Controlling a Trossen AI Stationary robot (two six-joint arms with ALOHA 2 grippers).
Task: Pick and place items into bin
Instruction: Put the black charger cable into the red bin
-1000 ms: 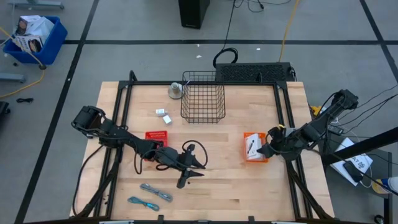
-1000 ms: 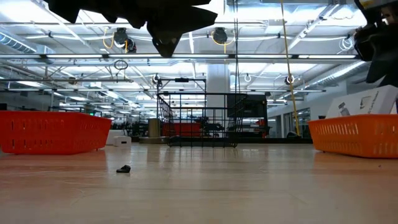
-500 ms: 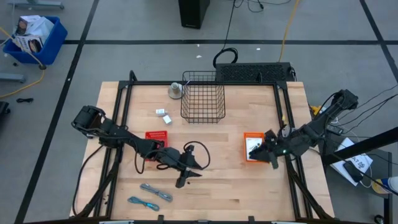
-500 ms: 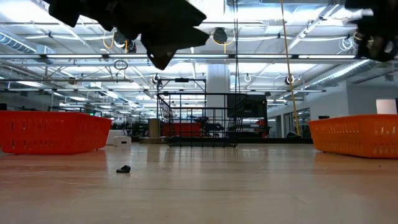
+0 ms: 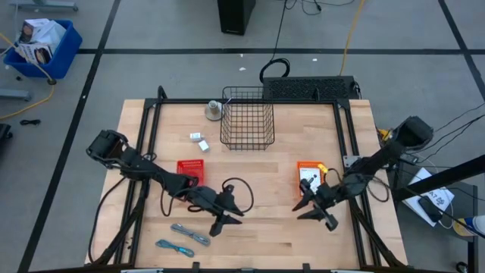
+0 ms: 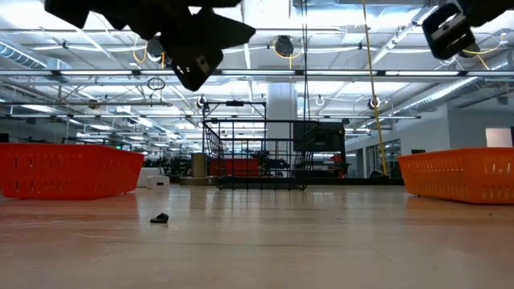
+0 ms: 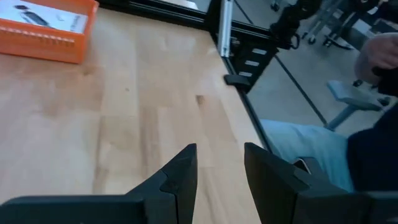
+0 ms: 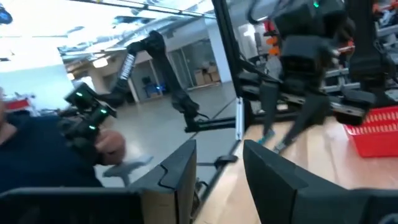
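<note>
High view: right gripper [image 5: 314, 211] now swung down-left off the small orange tray [image 5: 310, 176] toward lower centre, fingers parted, empty. Left gripper [image 5: 224, 213] slightly lower than before, jaws parted, empty. Grey strip [image 5: 190, 233] and teal-blue cord [image 5: 174, 246] untouched at lower left.

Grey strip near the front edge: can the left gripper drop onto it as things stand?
Probably yes. The left gripper hangs open and empty beside the grey strip, with only bare table between them.

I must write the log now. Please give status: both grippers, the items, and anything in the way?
Left gripper open, empty, above table front. Right gripper open, empty, near orange tray. Grey strip and teal cord on table. Wire bin at back, path unobstructed.
</note>
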